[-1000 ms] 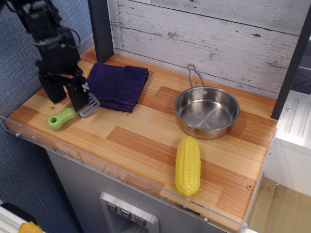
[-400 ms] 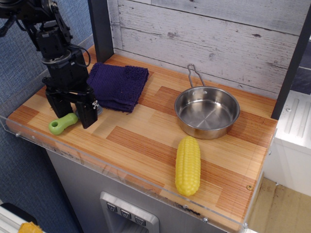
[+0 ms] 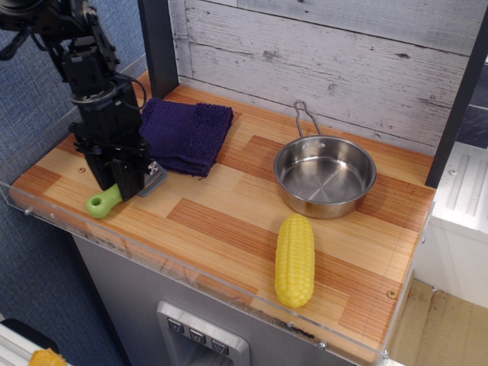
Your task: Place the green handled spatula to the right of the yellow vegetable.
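Note:
The green handled spatula (image 3: 101, 203) lies at the front left of the wooden counter. Its lime-green handle end sticks out to the left below my gripper, and its grey blade (image 3: 155, 180) shows to the right. My gripper (image 3: 122, 187) points straight down over the middle of the spatula. Its fingers are closed together on the handle, low at the counter surface. The yellow vegetable, a corn cob (image 3: 294, 259), lies lengthwise near the front edge, right of centre and far from the gripper.
A steel pan (image 3: 324, 175) with a wire handle sits behind the corn. A folded dark purple cloth (image 3: 184, 133) lies at the back left, beside the gripper. A clear acrylic lip (image 3: 191, 273) runs along the counter's front edge. A dark post (image 3: 158, 46) stands behind the cloth.
The gripper came down over the spatula and its fingers, spread apart before, have closed on the handle. The handle end shifted slightly toward the front.

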